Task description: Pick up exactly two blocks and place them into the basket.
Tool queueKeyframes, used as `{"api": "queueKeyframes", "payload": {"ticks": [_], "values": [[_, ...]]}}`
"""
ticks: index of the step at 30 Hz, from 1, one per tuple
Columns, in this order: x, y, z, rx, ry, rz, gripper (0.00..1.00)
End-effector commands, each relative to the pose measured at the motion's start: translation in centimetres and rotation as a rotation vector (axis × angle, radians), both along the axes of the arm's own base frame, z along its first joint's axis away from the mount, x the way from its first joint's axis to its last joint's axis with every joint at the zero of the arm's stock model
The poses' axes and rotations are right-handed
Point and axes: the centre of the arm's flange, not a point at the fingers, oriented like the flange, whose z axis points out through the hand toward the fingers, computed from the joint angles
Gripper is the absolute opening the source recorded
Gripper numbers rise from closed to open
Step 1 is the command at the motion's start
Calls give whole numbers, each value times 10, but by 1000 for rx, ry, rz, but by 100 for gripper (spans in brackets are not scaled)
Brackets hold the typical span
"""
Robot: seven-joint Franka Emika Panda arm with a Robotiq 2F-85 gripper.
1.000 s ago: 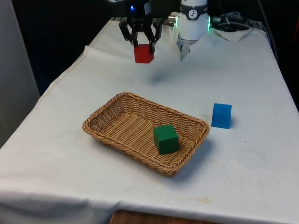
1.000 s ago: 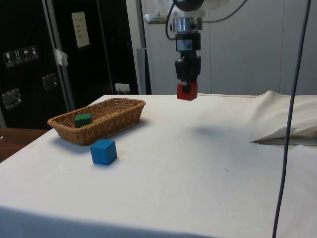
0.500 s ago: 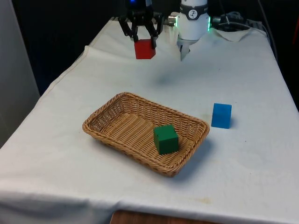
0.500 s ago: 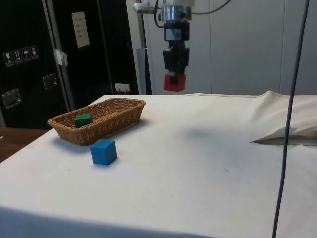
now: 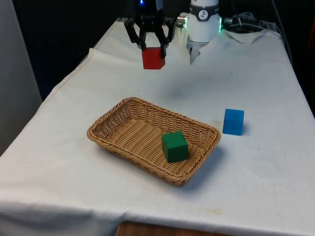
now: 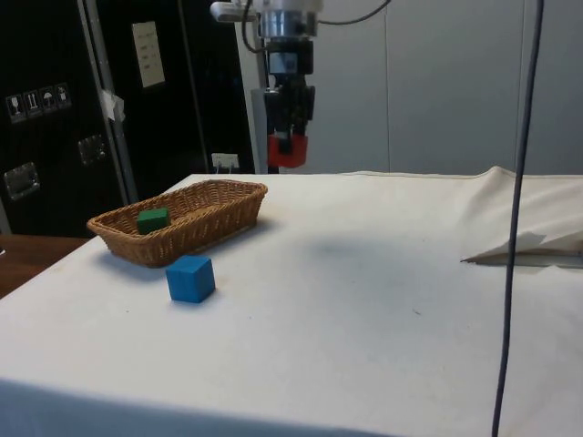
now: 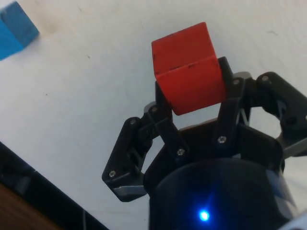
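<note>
The gripper (image 5: 153, 46) hangs in the air above the cloth (image 5: 256, 73), its two black fingers closed partway onto opposite faces of the red block (image 5: 153, 58), which it holds clear of the table. In the wrist view the fingers (image 7: 165, 124) press against the block's sides, and most of the block (image 7: 188, 68) juts out past the fingertips. In the side view the gripper (image 6: 288, 141) and its block (image 6: 287, 152) hang high, beyond the far end of the basket (image 6: 239, 205) rather than over it. In the front view the block hangs well behind the basket (image 5: 106, 142), towards the far end of the table. The wicker basket lies on the cloth with the green block (image 5: 174, 146) resting inside it, near the end at the front view's right. The blue block (image 5: 233, 122) stands on the cloth just outside that end of the basket, apart from the rim; in the wrist view it (image 7: 14, 28) sits at the picture's edge on the white cloth.
</note>
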Motion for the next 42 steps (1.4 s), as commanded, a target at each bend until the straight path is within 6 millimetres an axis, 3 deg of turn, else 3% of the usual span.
{"api": "queueKeyframes", "payload": {"ticks": [1,11,24,33,41,42], "values": [[6,2,0,5,3,-1,0],[33,1,2,-22,2,3,0],[83,1,2,-39,15,10,0],[101,2,0,-57,10,8,0],[126,-1,-27,-46,14,5,0],[124,-1,-22,-58,12,4,0]]}}
